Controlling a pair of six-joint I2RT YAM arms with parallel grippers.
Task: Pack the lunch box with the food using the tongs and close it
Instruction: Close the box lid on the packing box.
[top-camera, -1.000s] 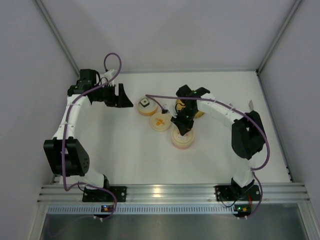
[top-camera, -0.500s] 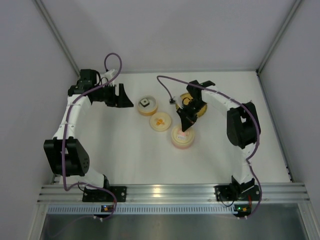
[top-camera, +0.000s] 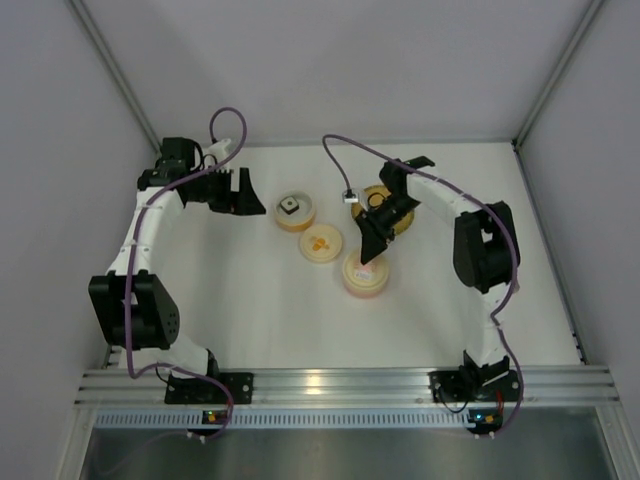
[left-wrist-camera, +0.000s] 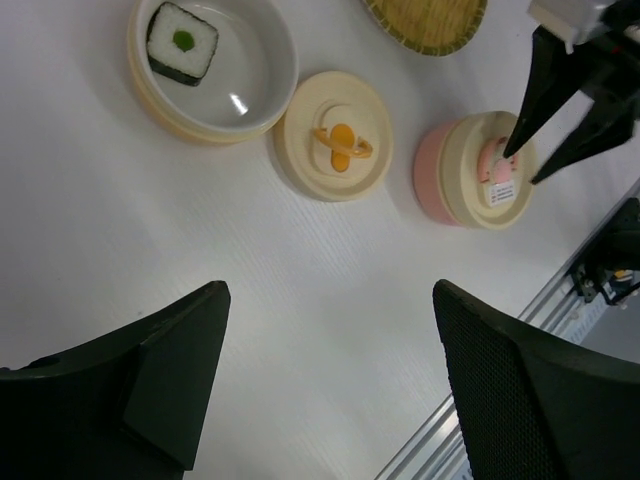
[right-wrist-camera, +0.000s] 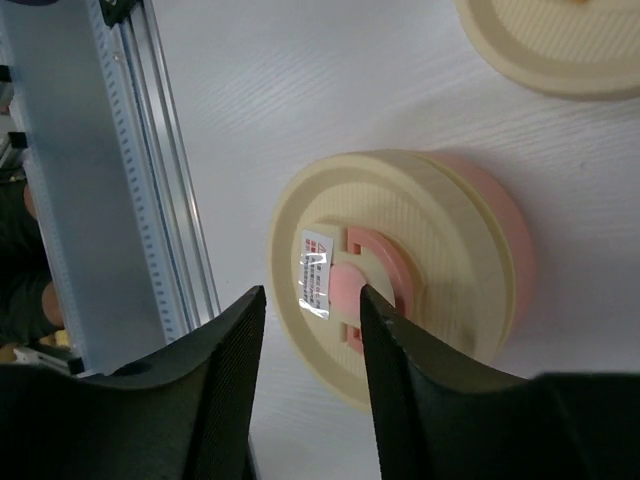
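Note:
The lunch box (top-camera: 362, 278) is a round pink container with a cream lid (right-wrist-camera: 400, 265) on it; the lid has a pink knob and a white sticker. My right gripper (right-wrist-camera: 312, 292) hovers open just over that knob with nothing between its fingers (left-wrist-camera: 527, 105). One piece of the food, a white-and-dark cube (left-wrist-camera: 183, 42), lies in a cream bowl (left-wrist-camera: 255, 100) at the back left. My left gripper (left-wrist-camera: 330, 288) stands wide open and empty above bare table, left of the bowl (top-camera: 294, 212). The tongs are out of view.
A separate cream lid with an orange handle (left-wrist-camera: 338, 148) lies between bowl and lunch box. A woven plate (top-camera: 398, 222) sits behind, partly under my right arm. The metal rail (right-wrist-camera: 130, 180) runs along the near table edge.
My right gripper went from shut to open above the lunch box lid, and its wrist turned. The left gripper opened a little wider in place.

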